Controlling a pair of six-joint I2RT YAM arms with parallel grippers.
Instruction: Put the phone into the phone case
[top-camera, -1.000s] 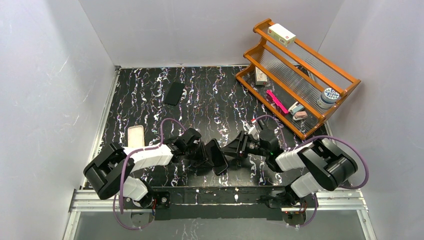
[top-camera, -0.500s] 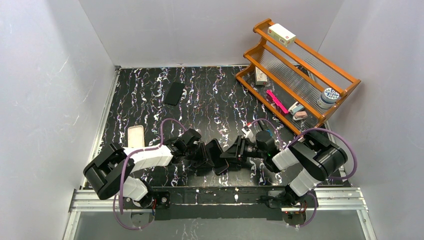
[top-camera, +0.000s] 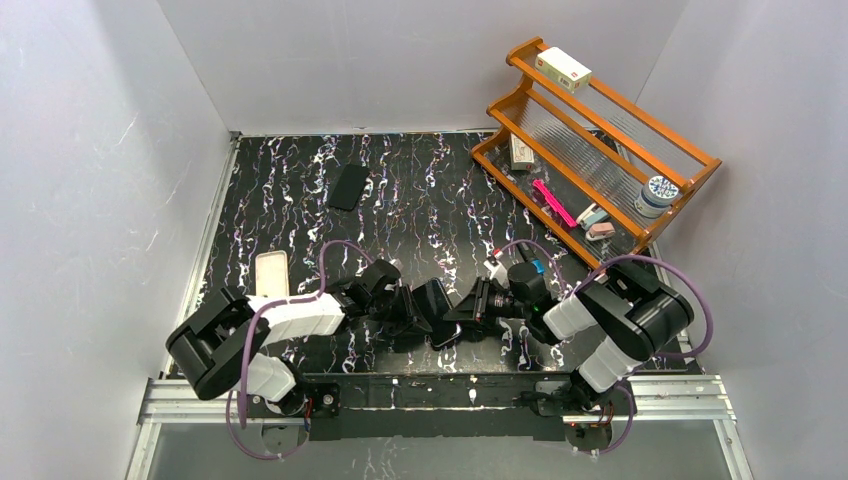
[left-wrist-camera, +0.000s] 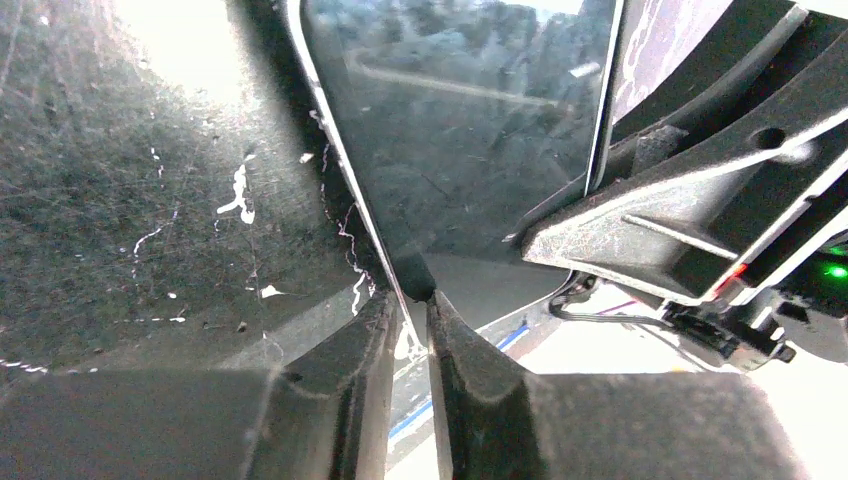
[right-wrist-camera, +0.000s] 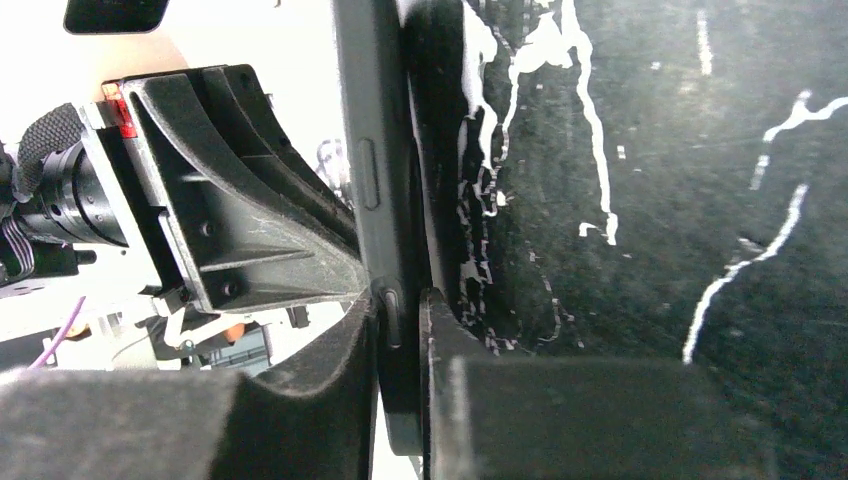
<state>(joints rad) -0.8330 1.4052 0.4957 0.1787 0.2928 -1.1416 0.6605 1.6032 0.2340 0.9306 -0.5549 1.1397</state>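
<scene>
A black phone (top-camera: 441, 318) is held tilted just above the table between both arms. In the left wrist view its glossy screen (left-wrist-camera: 460, 120) fills the top, and my left gripper (left-wrist-camera: 412, 300) is shut on its thin lower edge. In the right wrist view my right gripper (right-wrist-camera: 400, 300) is shut on the dark grey phone case (right-wrist-camera: 368, 150), clamping its side by the button covers. In the top view my left gripper (top-camera: 420, 308) and right gripper (top-camera: 464, 310) meet at the phone from opposite sides. How far the phone sits in the case is hidden.
A second black slab (top-camera: 349, 186) lies near the back of the marbled table (top-camera: 420, 200), left of centre. A beige case (top-camera: 271, 272) lies at the left edge. A wooden rack (top-camera: 600, 150) with small items stands at the back right.
My right gripper has moved down to the held phone and closed on its side. My left gripper has kept its hold and shifted slightly.
</scene>
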